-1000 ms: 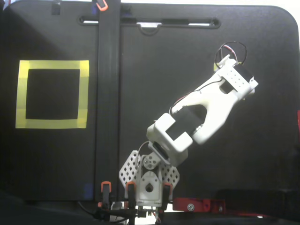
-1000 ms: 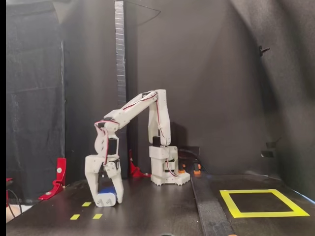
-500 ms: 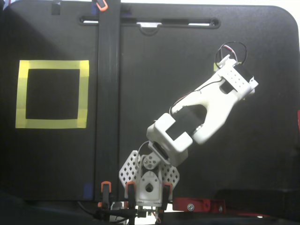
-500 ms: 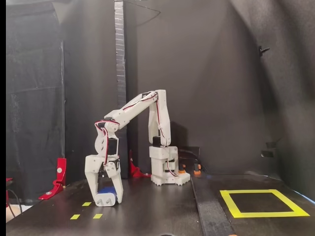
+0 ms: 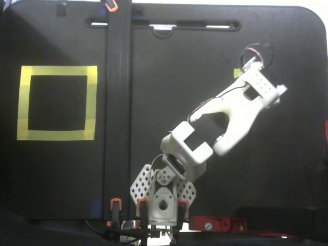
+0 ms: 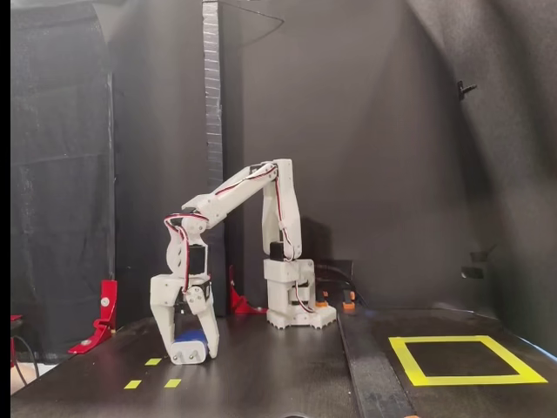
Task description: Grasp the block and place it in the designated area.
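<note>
In the side-on fixed view the dark blue block (image 6: 191,337) sits between the white fingers of my gripper (image 6: 186,354), which points down and is shut on it, just above the black table at the left. Small yellow tape squares (image 6: 153,360) lie beside it. The designated area (image 6: 470,380), a large yellow tape frame, lies far to the right on the table. From above, the arm's wrist (image 5: 259,89) covers both gripper and block at the upper right. In that view the yellow frame (image 5: 91,102) is at the far left.
A black raised strip (image 5: 118,102) runs across the table between the arm and the frame, also seen as the strip (image 6: 365,374) in the side view. The arm's base (image 6: 291,305) stands at the back. A red bracket (image 6: 104,313) is at the left edge.
The wrist has shifted slightly outward, toward the upper right in the top-down view. In the side view the gripper and the block have risen a little.
</note>
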Motion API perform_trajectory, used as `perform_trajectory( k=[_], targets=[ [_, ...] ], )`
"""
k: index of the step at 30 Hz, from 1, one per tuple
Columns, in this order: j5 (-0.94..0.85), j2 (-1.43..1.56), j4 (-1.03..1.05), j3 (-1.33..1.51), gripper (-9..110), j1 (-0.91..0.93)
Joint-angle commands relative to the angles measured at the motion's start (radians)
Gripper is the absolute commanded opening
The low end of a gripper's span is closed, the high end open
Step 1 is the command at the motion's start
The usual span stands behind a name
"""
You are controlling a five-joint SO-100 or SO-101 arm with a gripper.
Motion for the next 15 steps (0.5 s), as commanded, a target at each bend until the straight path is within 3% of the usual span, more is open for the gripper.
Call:
perform_trajectory(
  k=[1,15],
  targets=[
    [-0.002,0.020,0.075,-0.104,19,0.002],
    [0.017,0.021,0.390,-0.420,19,-0.009]
  ],
)
